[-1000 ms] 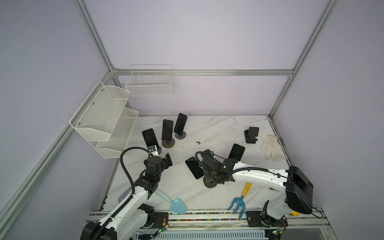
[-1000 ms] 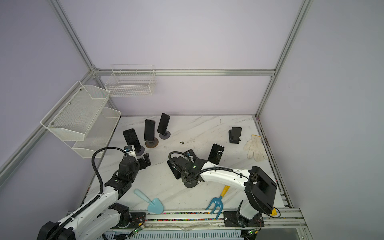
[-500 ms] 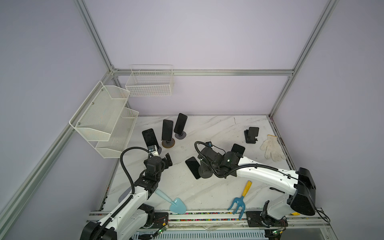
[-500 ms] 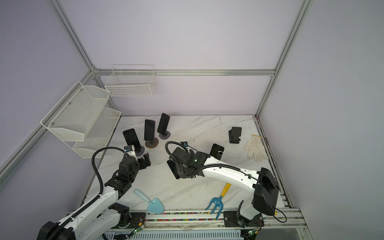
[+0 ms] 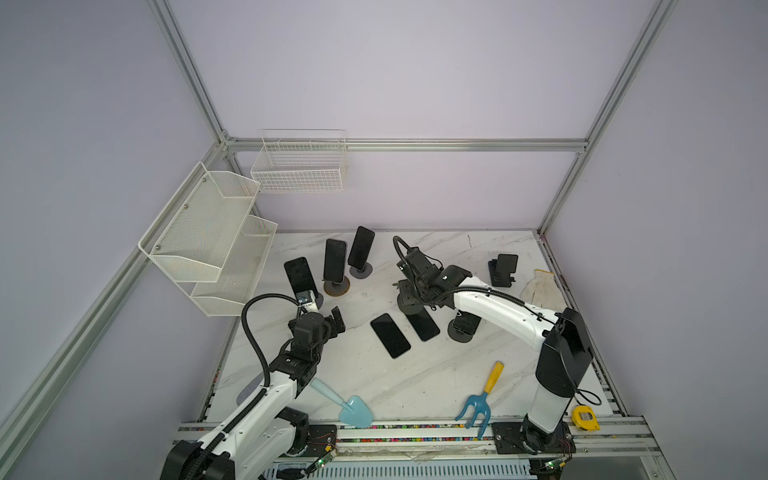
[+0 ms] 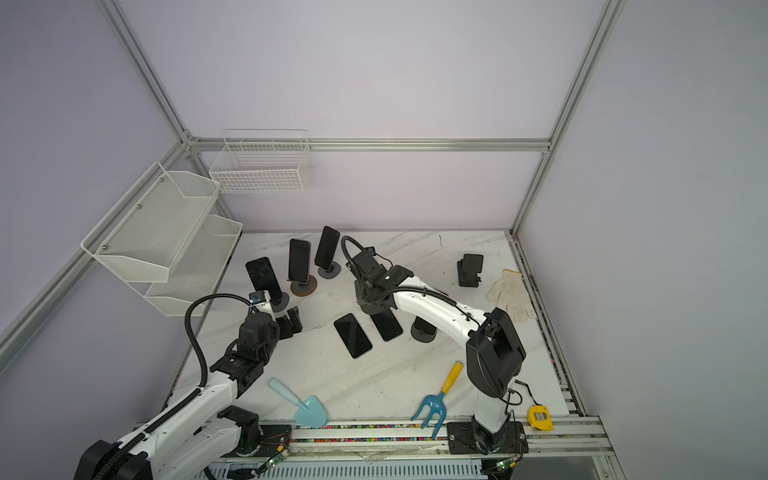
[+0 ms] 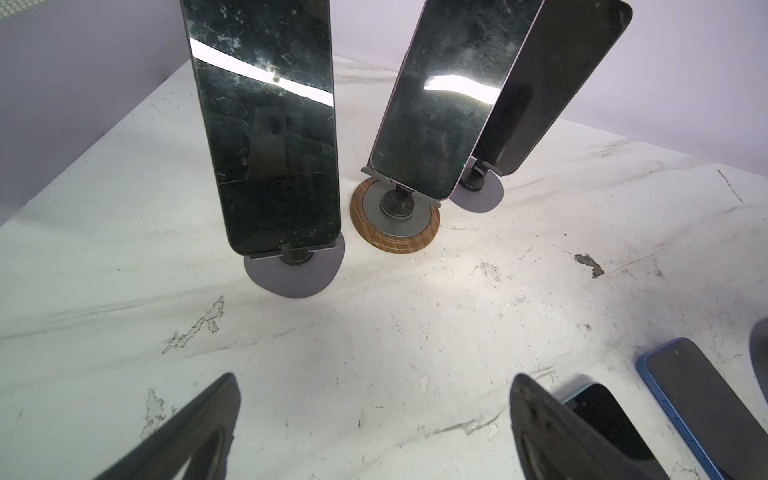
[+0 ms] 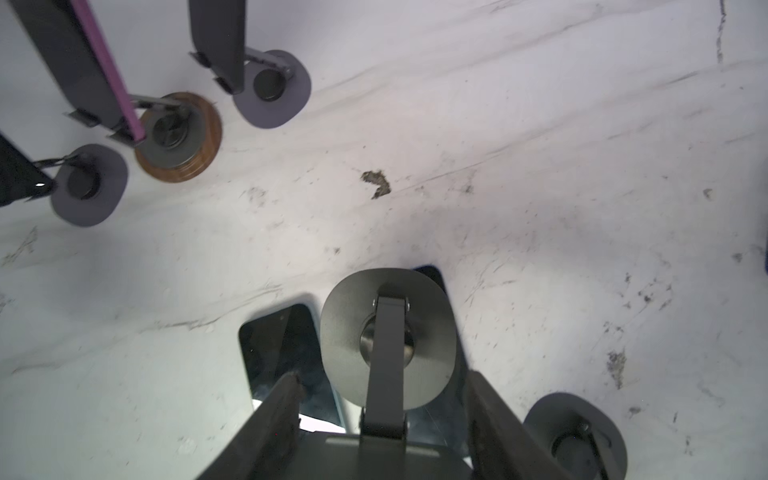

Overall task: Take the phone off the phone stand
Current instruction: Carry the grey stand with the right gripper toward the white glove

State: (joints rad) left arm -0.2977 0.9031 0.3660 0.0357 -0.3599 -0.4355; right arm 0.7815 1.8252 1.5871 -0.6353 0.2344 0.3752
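Note:
My right gripper [image 5: 410, 286] [image 8: 382, 380] is shut on the plate of a dark grey phone stand [image 8: 386, 332] that carries no phone. The stand's round base [image 5: 409, 308] hangs over the far end of the right one of two black phones lying flat [image 5: 390, 336] [image 5: 423, 323]. Three more phones [image 5: 300, 276] [image 5: 334, 261] [image 5: 360, 248] lean upright on stands at the back left. Facing them, my left gripper [image 5: 336, 322] [image 7: 374, 415] stands open and empty. Another grey stand [image 5: 462, 328] sits partly hidden under my right arm.
A black folding stand [image 5: 503, 270] and a white glove [image 5: 542, 286] lie at the back right. A teal trowel [image 5: 349, 409], a blue hand rake [image 5: 482, 395] and a yellow tape measure [image 5: 586, 417] lie along the front edge. White mesh shelves [image 5: 208, 241] hang at the left.
My right gripper has carried the stand from the front of the flat phones toward the back of the table. The left arm has not moved.

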